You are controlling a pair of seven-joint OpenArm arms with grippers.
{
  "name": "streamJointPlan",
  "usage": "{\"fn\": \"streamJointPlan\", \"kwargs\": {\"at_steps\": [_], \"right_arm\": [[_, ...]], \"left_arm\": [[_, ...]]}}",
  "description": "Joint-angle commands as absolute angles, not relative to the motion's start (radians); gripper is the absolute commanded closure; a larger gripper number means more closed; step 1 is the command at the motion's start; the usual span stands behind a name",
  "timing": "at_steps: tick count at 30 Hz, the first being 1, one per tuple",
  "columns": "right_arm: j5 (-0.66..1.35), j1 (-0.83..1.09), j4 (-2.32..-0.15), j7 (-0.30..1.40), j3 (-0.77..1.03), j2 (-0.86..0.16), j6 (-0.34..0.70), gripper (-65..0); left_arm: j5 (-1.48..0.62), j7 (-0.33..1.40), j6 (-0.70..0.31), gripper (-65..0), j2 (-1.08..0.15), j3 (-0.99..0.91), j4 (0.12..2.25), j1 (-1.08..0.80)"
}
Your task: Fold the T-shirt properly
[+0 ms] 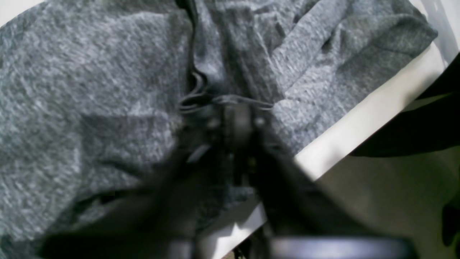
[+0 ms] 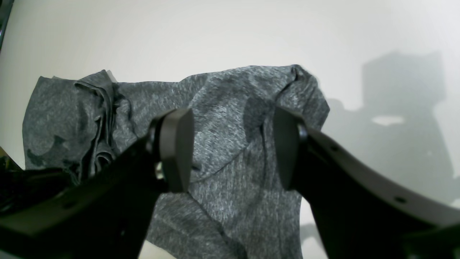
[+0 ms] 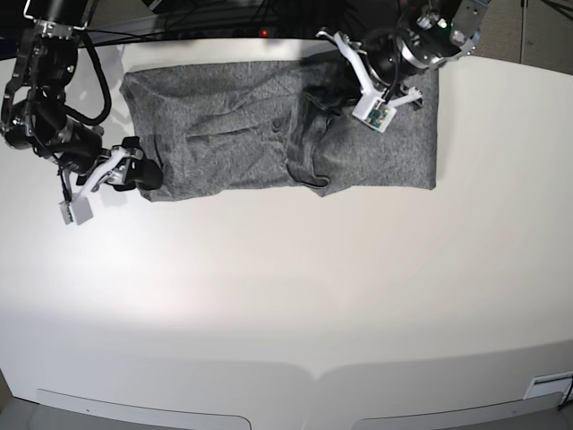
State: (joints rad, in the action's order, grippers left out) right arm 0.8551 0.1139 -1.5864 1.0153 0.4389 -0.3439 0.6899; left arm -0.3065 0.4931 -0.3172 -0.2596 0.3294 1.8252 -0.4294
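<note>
One pincer is engaged: the left gripper (image 1: 230,108) is clamped on a bunched fold of the T-shirt (image 3: 269,125) along the table's (image 3: 286,296) far edge (right gripper (image 2: 233,151) gaping at its left end), so lifting should be slow and level.

A broad, smooth white tabletop (image 3: 286,296) with a matte finish fills nearly the whole base view; its near edge is curved, with a shallow notch at the middle. Soft grey shadows lie on the surface. Past the far edge runs a dark strip with black cables (image 3: 224,18) strung across it. At the lower right corner, a small pale label-like patch (image 3: 548,383) sits on the table's rim. In the left wrist view, a dull olive-grey floor (image 1: 395,187) shows beyond the table's white edge.
</note>
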Motion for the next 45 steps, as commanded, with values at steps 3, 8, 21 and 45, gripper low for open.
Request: {"fn": "streamJointPlan", "kwargs": {"at_steps": [3, 8, 21, 45], "right_arm": [[0.871, 0.1, -1.602, 1.003, 0.446, -0.36, 0.698, -35.1], [0.871, 0.1, -1.602, 1.002, 0.446, -0.36, 0.698, -35.1], [0.871, 0.099, -1.602, 0.999, 0.446, -0.36, 0.698, -35.1], [0.872, 0.05, -1.602, 1.034, 0.446, -0.36, 0.698, -35.1]], "left_arm": [[-0.335, 0.47, -0.323, 0.0, -0.261, 0.33, 1.843, -0.43], [-0.527, 0.477, -0.472, 0.0, -0.259, 0.33, 1.843, -0.435], [-0.551, 0.522, -0.551, 0.0, -0.163, 0.331, 1.843, -0.449], [-0.194, 0.484, -0.231, 0.0, -0.163, 0.327, 1.845, -0.279]]}}
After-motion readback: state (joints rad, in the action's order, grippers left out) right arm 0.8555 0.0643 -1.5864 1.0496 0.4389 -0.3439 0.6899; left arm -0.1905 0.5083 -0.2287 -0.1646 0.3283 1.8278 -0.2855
